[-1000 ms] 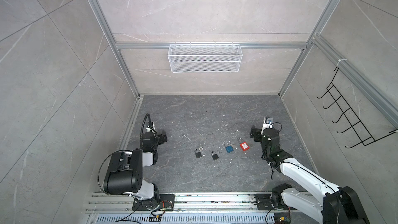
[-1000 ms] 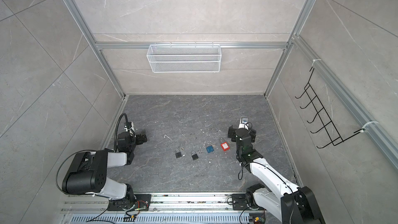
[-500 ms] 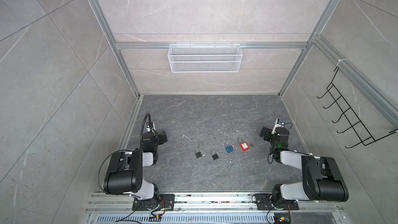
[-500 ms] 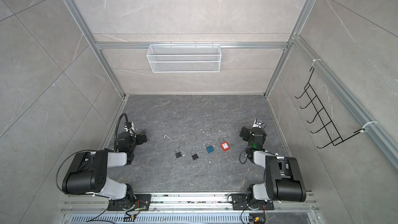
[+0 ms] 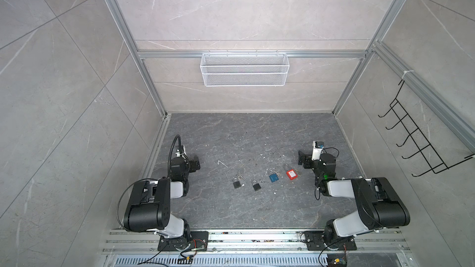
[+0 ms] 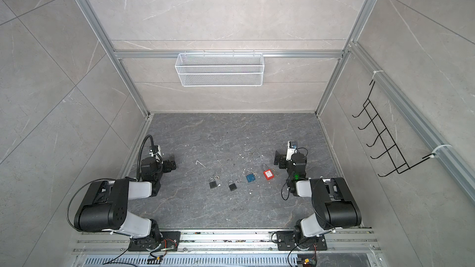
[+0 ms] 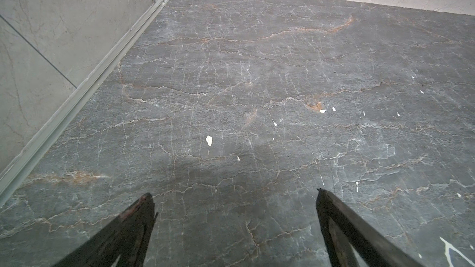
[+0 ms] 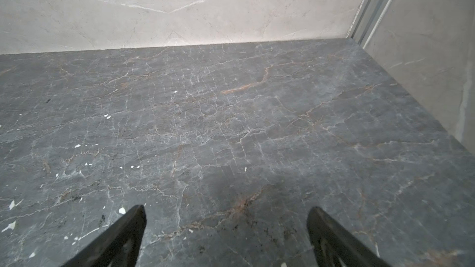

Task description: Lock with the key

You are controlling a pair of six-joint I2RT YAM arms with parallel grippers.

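Both arms are tucked back on their own sides of the bench [image 5: 257, 137], and neither one is holding anything. The left claw [image 5: 195, 166] is spread wide open just above the dark marble. In its wrist view the claw [image 7: 234, 196] has only bare stone and a few white flecks between the two black fingers [image 7: 138, 227]. It's the same on the other side: the right claw [image 5: 303, 160] is wide open too, and its wrist cam shows the claw [image 8: 226, 210] over bare bench near the back wall corner. The locks sit in a loose row between the two arms, lying flat in both top views. From the left there's a black padlock [image 5: 236, 183], then a second black padlock [image 5: 256, 186], a blue padlock [image 5: 273, 177] and a red padlock [image 5: 291, 173]. The red one is nearest the right claw but clearly apart from it, and the left claw is well apart from the whole row. A small key ring [image 5: 240, 177] lies just beside the first black padlock. There's some tiny metal stuff next to the blue one as well, but it's too small to say for sure that it's a key. A little white bent bit [image 5: 222, 163] lies on the stone between the left claw and the locks. A white wire basket [image 5: 244, 69] hangs up on the back wall, and a black hook rack [image 5: 421, 139] hangs on the right wall.
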